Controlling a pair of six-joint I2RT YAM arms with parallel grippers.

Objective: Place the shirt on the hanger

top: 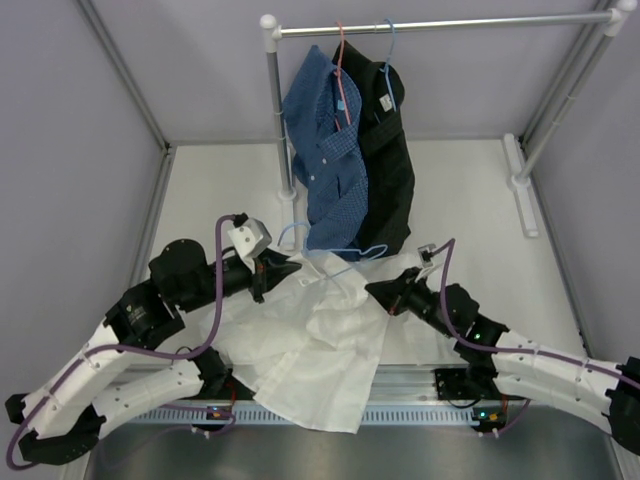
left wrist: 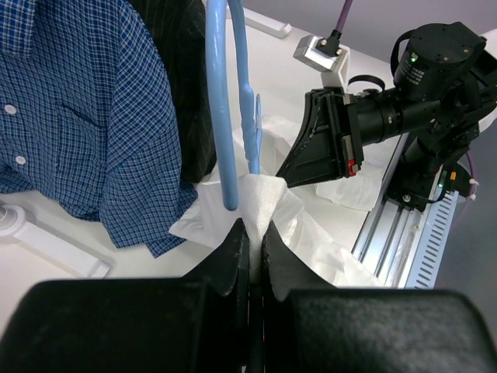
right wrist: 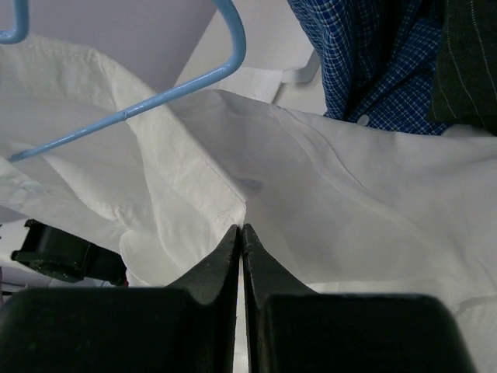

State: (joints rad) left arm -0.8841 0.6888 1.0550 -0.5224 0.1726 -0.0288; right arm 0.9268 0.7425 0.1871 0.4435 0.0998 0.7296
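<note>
The white shirt (top: 320, 345) is held up between my arms, one part hanging over the near edge. The light-blue wire hanger (top: 335, 255) lies partly on and in its upper part, hook toward the rail post. My left gripper (top: 290, 268) is shut on a fold of the shirt (left wrist: 260, 203) right beside the hanger's wire (left wrist: 221, 116). My right gripper (top: 380, 292) is shut on the shirt's edge (right wrist: 311, 202); the hanger's bend (right wrist: 225, 54) shows above it.
A blue checked shirt (top: 325, 140) on a pink hanger and a black shirt (top: 390, 150) on a blue hanger hang from the rail (top: 440, 24) at the back. The rail's left post (top: 278, 120) stands close behind the white shirt.
</note>
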